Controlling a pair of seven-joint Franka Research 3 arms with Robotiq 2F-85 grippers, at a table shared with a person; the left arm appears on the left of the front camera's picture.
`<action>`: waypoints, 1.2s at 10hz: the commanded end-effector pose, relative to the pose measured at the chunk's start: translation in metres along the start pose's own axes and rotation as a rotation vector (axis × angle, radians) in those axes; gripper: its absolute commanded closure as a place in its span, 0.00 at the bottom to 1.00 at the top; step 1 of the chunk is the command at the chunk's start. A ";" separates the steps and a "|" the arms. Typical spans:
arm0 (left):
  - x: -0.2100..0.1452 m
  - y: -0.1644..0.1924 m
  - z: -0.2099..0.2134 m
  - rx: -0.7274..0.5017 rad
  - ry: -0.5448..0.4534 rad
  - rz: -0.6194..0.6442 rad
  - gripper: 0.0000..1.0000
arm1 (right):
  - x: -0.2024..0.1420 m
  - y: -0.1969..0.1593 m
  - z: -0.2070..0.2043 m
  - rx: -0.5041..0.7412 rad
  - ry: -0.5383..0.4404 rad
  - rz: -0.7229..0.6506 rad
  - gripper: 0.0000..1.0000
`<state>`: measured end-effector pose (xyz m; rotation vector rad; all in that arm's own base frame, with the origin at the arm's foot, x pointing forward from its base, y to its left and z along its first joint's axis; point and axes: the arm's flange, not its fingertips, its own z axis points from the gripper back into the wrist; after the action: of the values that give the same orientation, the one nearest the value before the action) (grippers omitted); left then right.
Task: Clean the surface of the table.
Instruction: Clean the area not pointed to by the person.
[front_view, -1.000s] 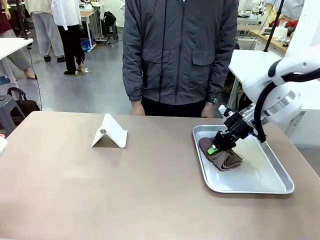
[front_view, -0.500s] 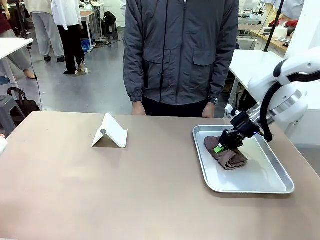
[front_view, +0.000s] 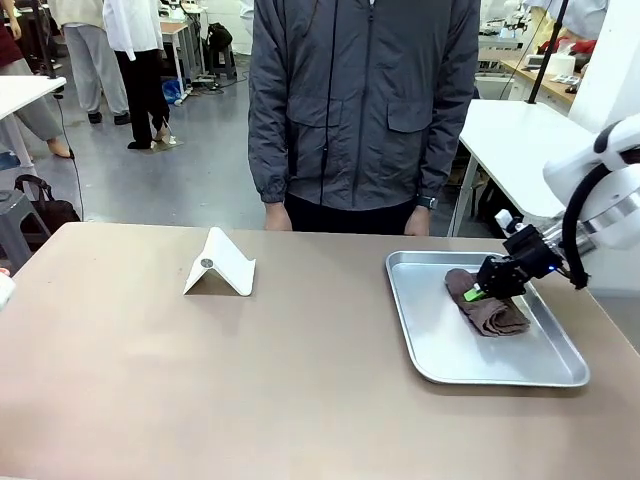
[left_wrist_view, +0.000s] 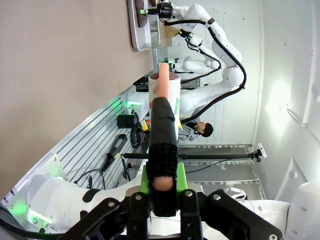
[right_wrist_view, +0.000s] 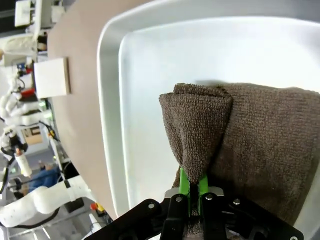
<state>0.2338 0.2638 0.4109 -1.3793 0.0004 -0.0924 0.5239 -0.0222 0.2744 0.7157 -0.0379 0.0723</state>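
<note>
Worktop (front_view: 200, 380) edges first: the taupe top runs wide and open across its left half and near side, carrying a white folded stand (front_view: 220, 265) toward the far edge, left of middle. A person (front_view: 360, 110) stands at the far side, hands hanging just behind that edge. A metal tray (front_view: 440, 350) sits on the right end, its right rim close to the worktop's right edge. The right arm (front_view: 610, 190) reaches in over that edge; right jaws are clamped on a fold of brown cloth (front_view: 495, 312), green pads pinching it. A second ago cloth and jaws were left of the tray's middle; both have shifted right. The cloth now lies in the tray's far-right part, with open tray floor to its left and in front. Left jaws, in the left wrist view, are pressed together; a pinkish bit shows at the pads, nature unclear.
</note>
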 end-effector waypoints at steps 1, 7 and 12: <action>-0.001 -0.007 0.003 -0.013 -0.004 0.004 0.78 | -0.014 -0.006 0.008 0.051 -0.065 -0.020 0.93; -0.001 -0.007 0.003 -0.013 -0.004 0.004 0.78 | -0.032 0.003 0.045 0.620 -0.335 -0.046 0.93; -0.001 -0.007 0.003 -0.013 -0.004 0.004 0.78 | -0.083 0.025 0.096 1.028 -0.202 -0.183 0.93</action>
<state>0.2336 0.2639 0.4110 -1.3792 -0.0002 -0.0919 0.4482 -0.0637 0.3482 1.7206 -0.1760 -0.1005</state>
